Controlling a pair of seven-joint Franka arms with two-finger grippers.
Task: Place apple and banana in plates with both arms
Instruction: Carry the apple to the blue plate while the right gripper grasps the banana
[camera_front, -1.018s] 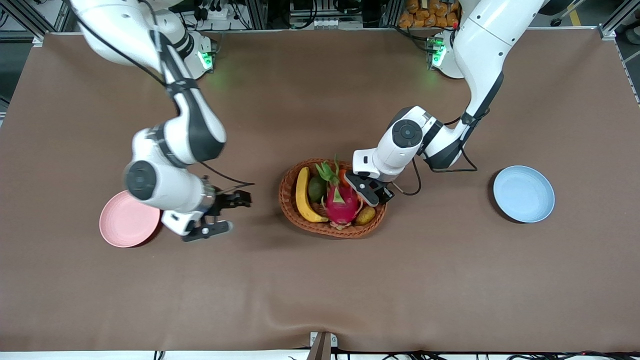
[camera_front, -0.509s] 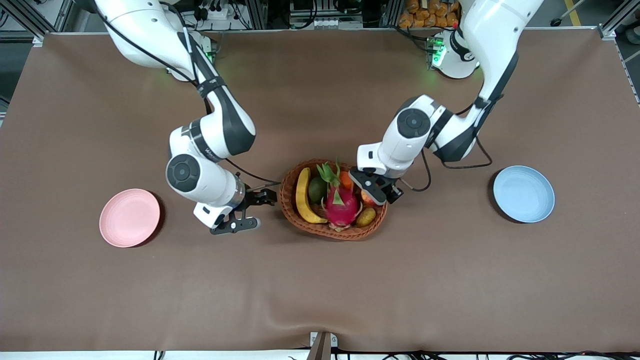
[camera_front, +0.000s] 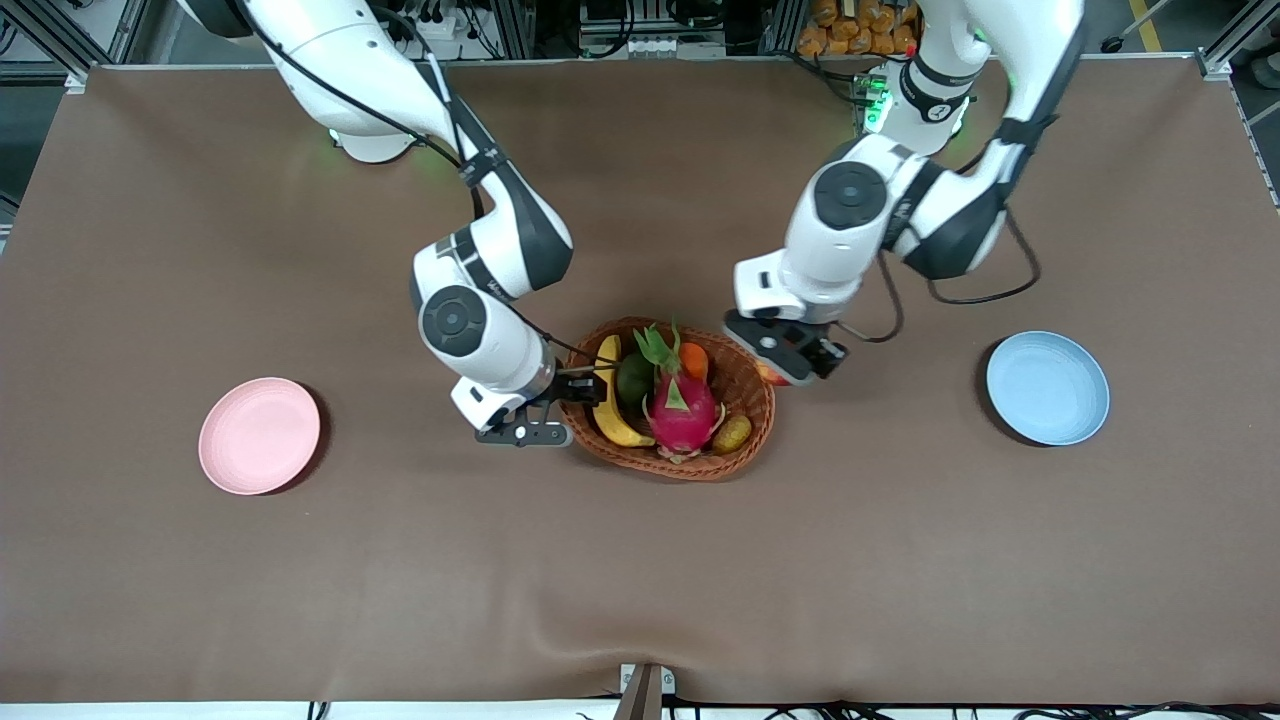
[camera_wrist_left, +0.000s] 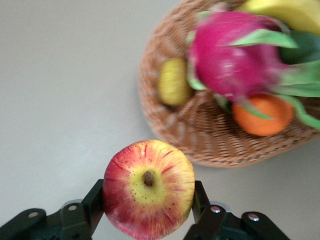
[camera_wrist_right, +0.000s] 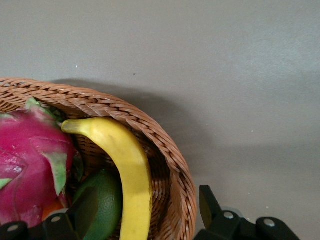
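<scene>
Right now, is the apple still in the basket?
Out. The left gripper holds the apple clear of the basket rim, over bare table.

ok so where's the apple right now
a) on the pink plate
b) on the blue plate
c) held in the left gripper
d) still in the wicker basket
c: the left wrist view shows the apple clamped between the fingers of the left gripper, up over the table just outside the rim of the wicker basket, and both the blue plate and the pink plate are bare.
</scene>
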